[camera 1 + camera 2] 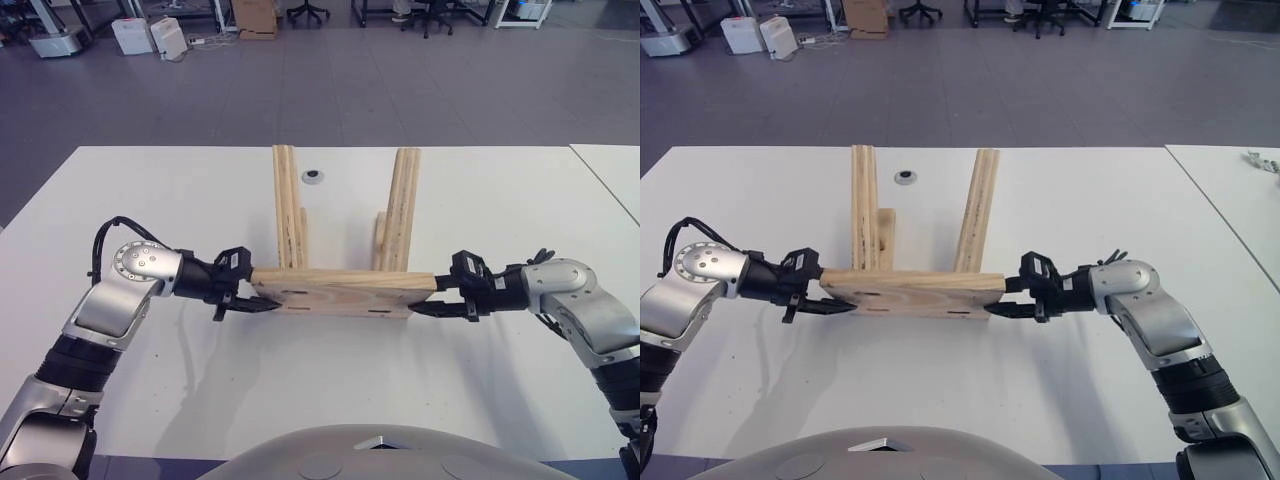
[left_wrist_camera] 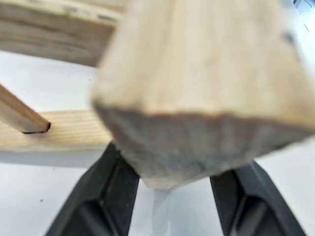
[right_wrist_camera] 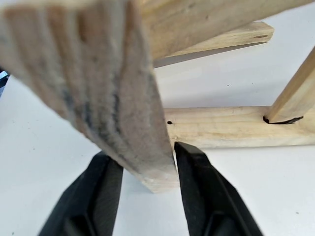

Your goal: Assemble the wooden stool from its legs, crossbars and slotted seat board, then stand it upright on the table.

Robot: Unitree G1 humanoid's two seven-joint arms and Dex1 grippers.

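Note:
The wooden stool lies on its side on the white table. Its slotted seat board stands on edge facing me, and two pairs of legs point away across the table. Square-edged crossbars join the legs. My left gripper is shut on the board's left end, one black finger on each side. At the opposite end my right gripper grips the board the same way, its fingers pressed against both faces.
A small round dark disc lies on the table just beyond the legs. A second white table stands to the right across a narrow gap. Bare tabletop stretches left, right and in front of the stool.

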